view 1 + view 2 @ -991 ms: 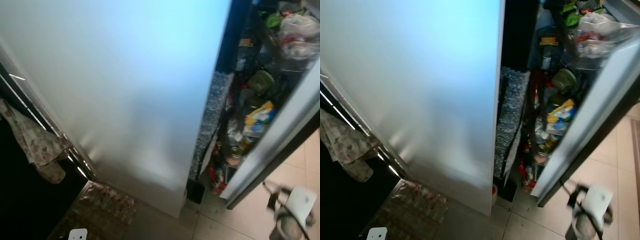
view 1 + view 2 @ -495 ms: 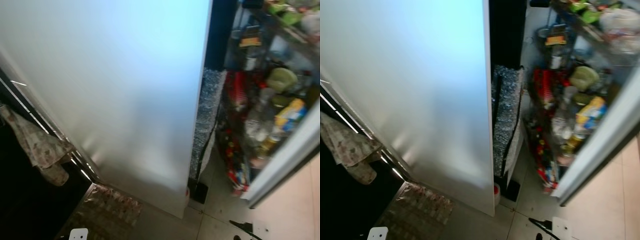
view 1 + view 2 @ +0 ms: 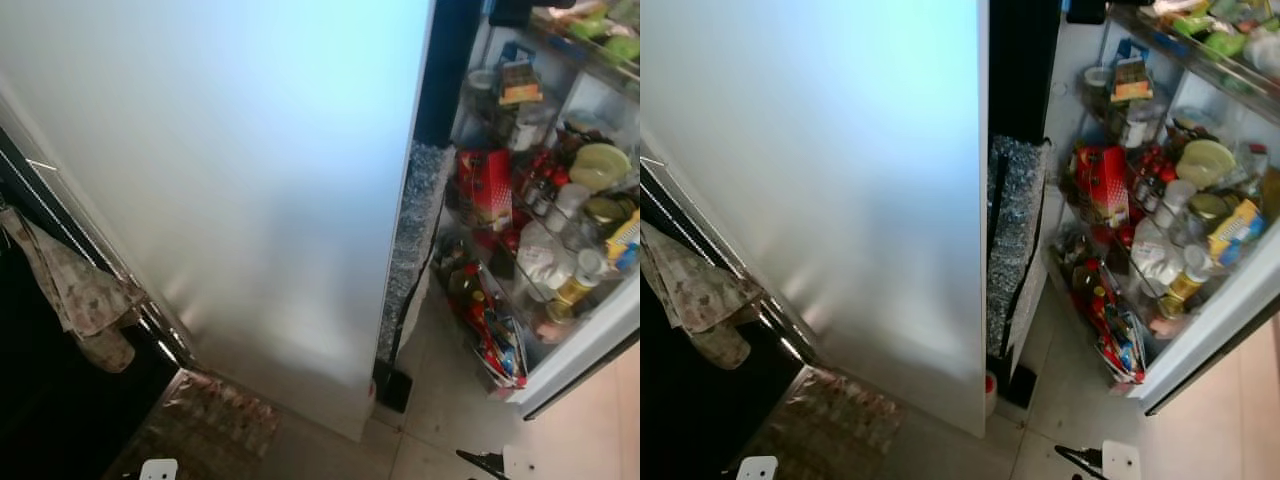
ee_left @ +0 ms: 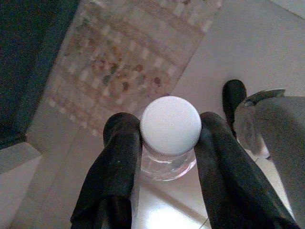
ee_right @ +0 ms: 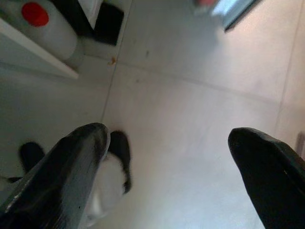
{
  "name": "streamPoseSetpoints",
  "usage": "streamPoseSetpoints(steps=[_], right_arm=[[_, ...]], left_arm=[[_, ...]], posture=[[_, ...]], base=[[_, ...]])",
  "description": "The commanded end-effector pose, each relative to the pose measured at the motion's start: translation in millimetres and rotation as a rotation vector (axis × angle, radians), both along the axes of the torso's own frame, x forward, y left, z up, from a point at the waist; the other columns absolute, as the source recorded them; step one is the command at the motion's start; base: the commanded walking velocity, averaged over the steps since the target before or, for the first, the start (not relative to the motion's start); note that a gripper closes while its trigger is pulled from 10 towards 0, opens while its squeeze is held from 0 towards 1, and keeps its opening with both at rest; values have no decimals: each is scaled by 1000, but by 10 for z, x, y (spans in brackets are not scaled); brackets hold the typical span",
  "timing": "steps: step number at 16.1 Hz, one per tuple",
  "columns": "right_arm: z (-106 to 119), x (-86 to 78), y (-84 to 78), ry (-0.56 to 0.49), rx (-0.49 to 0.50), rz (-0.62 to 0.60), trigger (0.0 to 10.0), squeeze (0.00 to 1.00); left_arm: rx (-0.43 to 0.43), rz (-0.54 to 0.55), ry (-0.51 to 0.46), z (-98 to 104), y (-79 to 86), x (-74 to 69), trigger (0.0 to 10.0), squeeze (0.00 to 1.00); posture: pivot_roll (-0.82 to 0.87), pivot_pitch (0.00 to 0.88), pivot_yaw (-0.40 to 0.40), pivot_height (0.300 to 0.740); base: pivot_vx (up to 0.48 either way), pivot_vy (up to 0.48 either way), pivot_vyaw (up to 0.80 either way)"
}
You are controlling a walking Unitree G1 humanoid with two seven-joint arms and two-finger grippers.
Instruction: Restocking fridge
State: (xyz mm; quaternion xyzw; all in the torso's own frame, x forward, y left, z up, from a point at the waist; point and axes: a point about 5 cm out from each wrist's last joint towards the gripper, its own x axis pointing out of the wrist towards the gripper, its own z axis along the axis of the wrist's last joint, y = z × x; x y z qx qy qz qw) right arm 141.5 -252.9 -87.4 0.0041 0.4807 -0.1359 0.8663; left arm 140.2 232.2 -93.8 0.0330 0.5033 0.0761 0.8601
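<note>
One bottle (image 4: 170,138), white cap facing the wrist camera, sits clamped in the left pincer (image 4: 167,143); right pincer (image 5: 174,143) gapes empty.

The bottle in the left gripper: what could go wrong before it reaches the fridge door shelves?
1. The left gripper pinches the bottle just under its white cap; the clear body hangs free below, so it might slip or swing while walking.
2. The door shelves look crowded with jars and bottles; pushing another one in could knock something out.
3. The patterned rug lies on the floor near the fridge; a foot could catch its edge.
</note>
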Motion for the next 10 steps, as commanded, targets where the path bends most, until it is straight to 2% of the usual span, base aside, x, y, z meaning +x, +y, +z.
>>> streamPoseSetpoints(steps=[1,2,4,6,7,8,9,10], right_arm=[[14,21,-16,-2,-8,40,10000,0],[40,50,-64,-1,-30,67,10000,0],[81,87,-155,-17,-22,4,10000,0],[103,109,-202,-9,-40,10,10000,0],[115,120,-219,-9,-54,29,10000,0],[68,65,-145,4,-56,38,10000,0],[-18,-41,16,16,-37,29,10000,0],[-22,-45,28,10,-28,30,10000,0]], left_arm=[[5,10,28,-26,17,-79,10000,0],[-5,10,31,-34,-7,-85,10000,0],[-17,8,36,-46,-39,-99,10000,0],[-26,-2,41,-51,-52,-107,10000,0],[-25,-14,43,-50,-47,-109,10000,0],[-25,-14,45,-51,-42,-112,10000,0],[-25,-13,47,-50,-37,-115,10000,0],[-25,-13,47,-51,-38,-114,10000,0]], posture=[[-84,0,53,740],[-80,0,44,740],[-65,0,37,740],[-58,0,38,740],[-62,0,44,740],[-67,0,46,740],[-78,0,46,740],[-85,0,40,740]], base=[[0,0,0],[0,0,0],[0,0,0],[0,0,0],[0,-244,550],[0,-255,800],[0,-255,800],[0,-247,650]])
